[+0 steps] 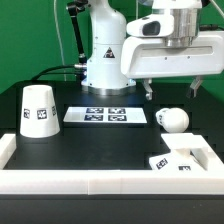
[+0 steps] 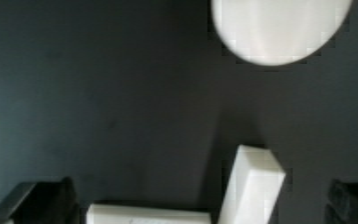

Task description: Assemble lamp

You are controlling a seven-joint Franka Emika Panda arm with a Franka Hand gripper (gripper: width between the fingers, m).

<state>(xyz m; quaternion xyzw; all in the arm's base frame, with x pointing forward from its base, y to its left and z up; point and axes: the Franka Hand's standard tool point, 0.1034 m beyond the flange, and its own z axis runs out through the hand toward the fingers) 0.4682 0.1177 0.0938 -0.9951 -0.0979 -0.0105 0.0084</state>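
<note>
The round white bulb (image 1: 172,119) lies on the black table at the exterior view's right; it also shows in the wrist view (image 2: 279,30). The cone shade (image 1: 38,110) stands at the exterior view's left. The flat square base (image 1: 180,160) lies tilted in the front right corner against the white rail. My gripper (image 1: 172,88) hangs in front of the bulb and higher, clear of it, open and empty. In the wrist view my gripper (image 2: 197,205) shows its dark fingertips (image 2: 43,200) wide apart with nothing between them. White edges (image 2: 256,185) lie below it; I cannot tell which part they are.
The marker board (image 1: 105,115) lies flat at the table's middle back. A white rail (image 1: 90,182) runs along the front and sides. The arm's white pedestal (image 1: 105,60) stands behind the marker board.
</note>
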